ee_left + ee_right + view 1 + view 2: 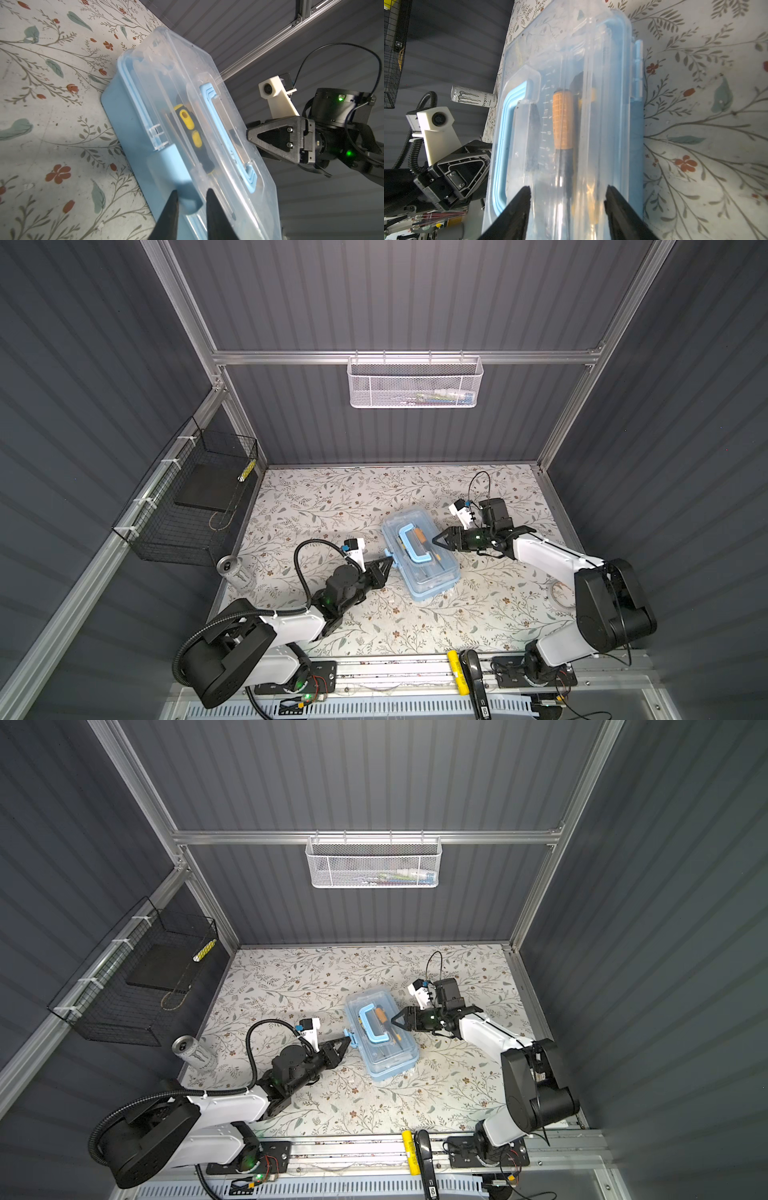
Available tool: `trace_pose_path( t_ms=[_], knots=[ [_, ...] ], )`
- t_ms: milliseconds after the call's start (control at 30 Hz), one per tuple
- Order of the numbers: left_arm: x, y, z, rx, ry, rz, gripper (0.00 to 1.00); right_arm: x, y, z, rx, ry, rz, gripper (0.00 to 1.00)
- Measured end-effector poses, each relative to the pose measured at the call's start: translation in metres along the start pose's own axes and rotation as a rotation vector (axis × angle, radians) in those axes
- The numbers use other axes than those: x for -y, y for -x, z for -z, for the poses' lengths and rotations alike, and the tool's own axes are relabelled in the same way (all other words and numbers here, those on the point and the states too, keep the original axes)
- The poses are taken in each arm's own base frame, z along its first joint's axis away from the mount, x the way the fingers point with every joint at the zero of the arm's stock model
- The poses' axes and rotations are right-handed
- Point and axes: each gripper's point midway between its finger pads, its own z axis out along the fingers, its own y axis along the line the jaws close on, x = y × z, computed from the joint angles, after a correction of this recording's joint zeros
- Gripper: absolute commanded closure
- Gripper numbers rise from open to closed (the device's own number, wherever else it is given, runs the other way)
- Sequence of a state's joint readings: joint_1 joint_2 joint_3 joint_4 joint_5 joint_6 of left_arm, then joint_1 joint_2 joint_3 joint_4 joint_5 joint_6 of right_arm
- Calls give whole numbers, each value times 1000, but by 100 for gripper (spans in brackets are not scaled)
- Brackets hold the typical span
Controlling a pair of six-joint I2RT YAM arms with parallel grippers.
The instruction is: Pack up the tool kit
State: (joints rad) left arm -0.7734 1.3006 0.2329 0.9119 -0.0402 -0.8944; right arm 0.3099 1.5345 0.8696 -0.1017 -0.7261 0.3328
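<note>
**A:** What is the left gripper [192, 192] doing?

**B:** At the lower middle of its wrist view, its two black jaws stand a little apart. They sit astride the blue latch [182, 176] on the side of the box [128, 145]. I cannot tell whether they press the latch.

**A:** And the right gripper [568, 190]?

**B:** It is spread wide at the bottom of its wrist view. Its tips are over the clear lid [546, 52], and nothing sits between them. In a top view it reaches in from the right [436, 541], just beside the blue handle [502, 145].

**A:** Where is the box?

**B:** It is near the centre of both top views, on the flowered table [324, 506]. It lies flat on a slant between the two grippers, with the lid down and the handle folded flat on top.

**A:** Can you see inside?

**B:** Yes, through the lid. There is a yellow-and-black screwdriver [188, 124] with an orange-handled tool [562, 120] alongside it.

**A:** Is anything else on the table?

**B:** A can [232, 568] stands at the table's left edge, well apart from the box.
</note>
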Motion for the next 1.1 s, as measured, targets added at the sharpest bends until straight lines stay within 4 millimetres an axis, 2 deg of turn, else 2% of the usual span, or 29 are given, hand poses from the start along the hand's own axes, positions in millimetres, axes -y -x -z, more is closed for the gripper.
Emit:
trace_pose_path(
  t_ms=[133, 467, 1100],
  knots=[
    [0, 0, -1, 0, 0, 1, 82, 0, 0, 0, 1, 1, 0, 42],
    [5, 4, -3, 6, -9, -1, 80, 1, 1, 0, 1, 2, 0, 42],
    [-5, -7, -11, -39, 24, -10, 83, 1, 3, -2, 8, 10, 2, 42]
  ],
)
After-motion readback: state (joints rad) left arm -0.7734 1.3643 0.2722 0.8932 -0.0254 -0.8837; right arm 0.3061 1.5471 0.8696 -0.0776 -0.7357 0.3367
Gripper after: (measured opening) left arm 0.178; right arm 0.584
